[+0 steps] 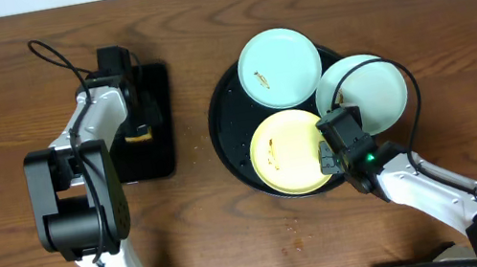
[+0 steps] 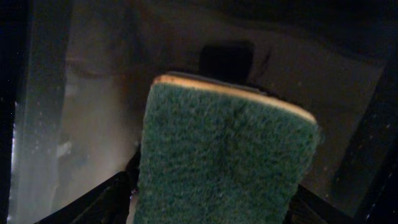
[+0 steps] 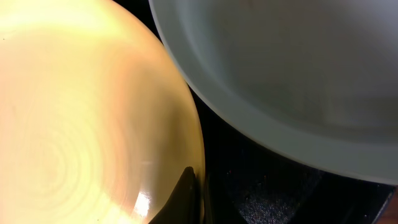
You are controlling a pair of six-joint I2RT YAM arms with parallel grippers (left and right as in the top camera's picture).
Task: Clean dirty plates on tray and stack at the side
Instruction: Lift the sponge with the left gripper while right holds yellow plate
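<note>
right end effector sat closed at the rim of the yellow plate on the tray; a thin pinch could slip, knocking the neighbouring blue plate. left end effector sat open around the sponge.

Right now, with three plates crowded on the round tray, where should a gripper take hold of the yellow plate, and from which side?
Pinch the thin rim of the yellow plate at its near-right edge, coming from the right. It lies flat and shallow, so only the rim offers a grip, and the two pale plates crowd its far side. The right gripper sits there, shut on it.
</note>
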